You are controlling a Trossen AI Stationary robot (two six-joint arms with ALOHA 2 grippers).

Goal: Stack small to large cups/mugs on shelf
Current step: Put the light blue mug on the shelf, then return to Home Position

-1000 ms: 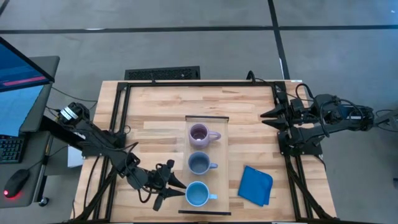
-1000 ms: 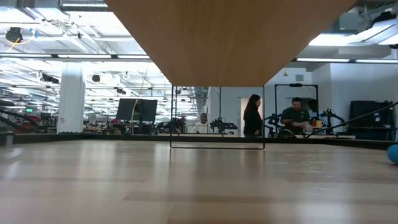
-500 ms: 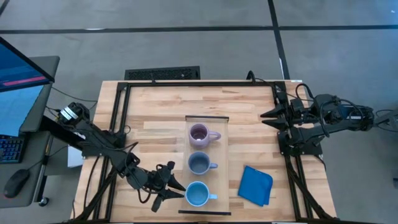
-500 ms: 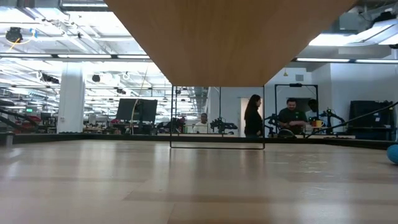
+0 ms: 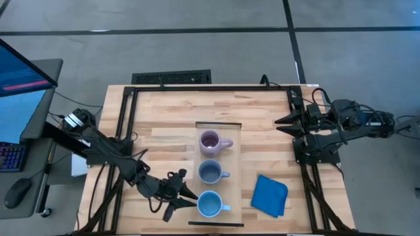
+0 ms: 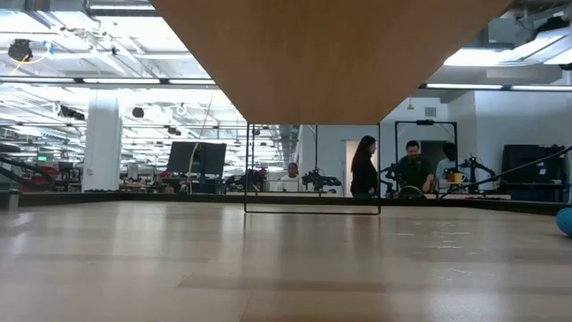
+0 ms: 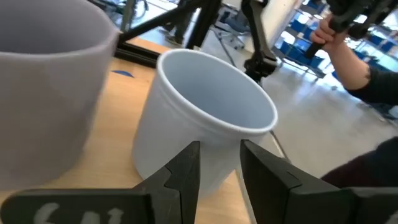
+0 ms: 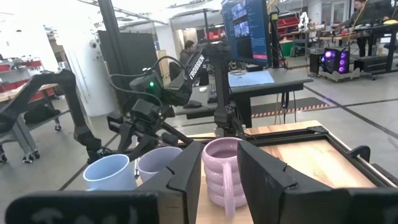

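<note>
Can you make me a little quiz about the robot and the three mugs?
1. True or false: the three mugs stand in one row on the shelf.
2. Which mug is the left gripper next to? A) pale purple mug B) grey-blue mug C) light blue mug
3. What lies on the table to the right of the shelf?

Key
1. True.
2. C, the light blue mug; its open jaws sit beside it, not gripping. The pale purple mug and grey-blue mug are farther away.
3. A blue cloth.

Mugs point(image 5: 209, 172) close-set — cloth point(image 5: 270, 195) apart
</note>
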